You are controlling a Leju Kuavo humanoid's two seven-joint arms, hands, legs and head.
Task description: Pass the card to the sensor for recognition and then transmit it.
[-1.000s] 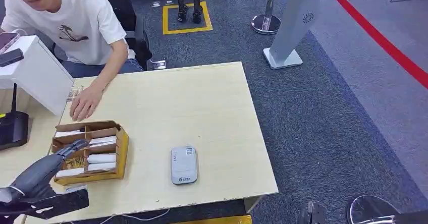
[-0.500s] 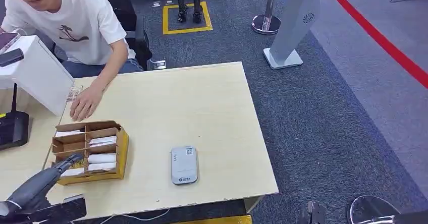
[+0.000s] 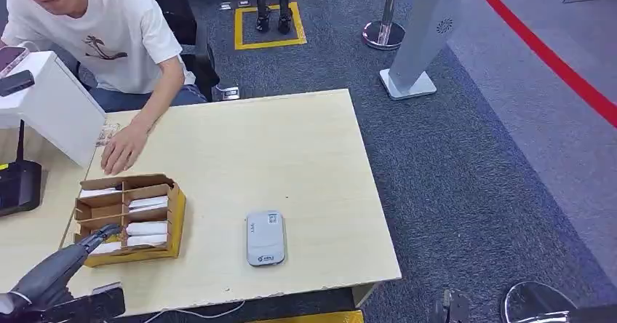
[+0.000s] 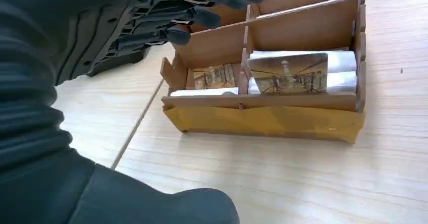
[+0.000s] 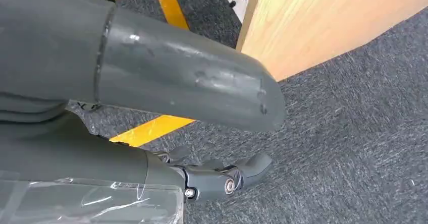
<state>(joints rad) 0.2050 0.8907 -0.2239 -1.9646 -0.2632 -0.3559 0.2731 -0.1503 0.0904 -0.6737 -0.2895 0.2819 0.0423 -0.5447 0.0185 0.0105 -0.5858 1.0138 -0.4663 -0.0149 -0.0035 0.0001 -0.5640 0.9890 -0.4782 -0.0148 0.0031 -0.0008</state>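
Card [image 4: 287, 72] stands boxed, just beyond robot hand [image 4: 166, 12].

Pale matt wood-grain table [image 3: 291, 141], brown cardboard-like box [image 4: 262, 118] (glossy printed cards [image 4: 287, 72]), smooth grey plastic sensor [image 3: 265, 237].

My left hand [image 3: 62, 268] reaches over the surface's [image 3: 240, 141] near left edge toward the cardboard box [image 3: 129, 220] of cards, the grey sensor [image 3: 265, 238] lying near the front edge.

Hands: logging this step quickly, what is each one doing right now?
Left hand: open, fingers spread above the card box, holding nothing.
Right hand: hanging beside the table, fingers loosely apart, holding nothing.
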